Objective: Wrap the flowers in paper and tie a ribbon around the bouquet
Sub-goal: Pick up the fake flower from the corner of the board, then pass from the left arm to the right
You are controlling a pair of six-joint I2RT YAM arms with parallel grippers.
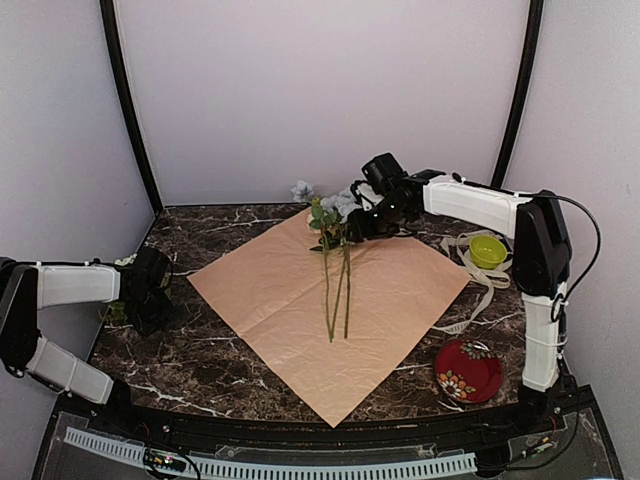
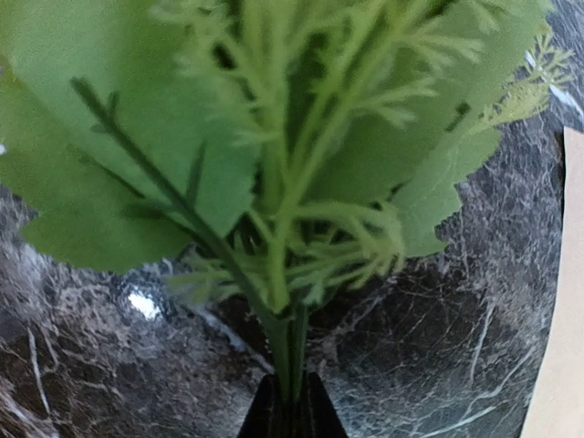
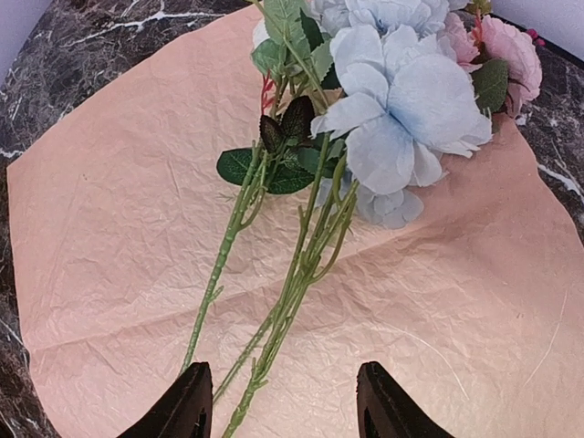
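Observation:
The paper (image 1: pixel 300 300) lies flat on the dark marble table, peach side up, one corner pointing toward the arms. On it lie the flowers (image 1: pixel 335 212), pale-blue and pink blooms (image 3: pixel 401 109) at the far corner, with long green stems (image 3: pixel 301 265) running toward the near side. My right gripper (image 1: pixel 368 222) hovers over the blooms; it (image 3: pixel 283 406) is open, and the stems run down between its fingers (image 3: pixel 187 411) with no visible contact. At the table's left edge my left gripper (image 1: pixel 150 292) is shut (image 2: pixel 292 411) on the thin stems of a green leafy sprig (image 2: pixel 274 137). The ribbon (image 1: pixel 487 290) lies loose at the right.
A lime-green bowl (image 1: pixel 488 250) sits among the ribbon loops at the right. A red patterned plate (image 1: pixel 468 370) lies at the near right. Grey walls and two black posts (image 1: pixel 128 110) close in the back.

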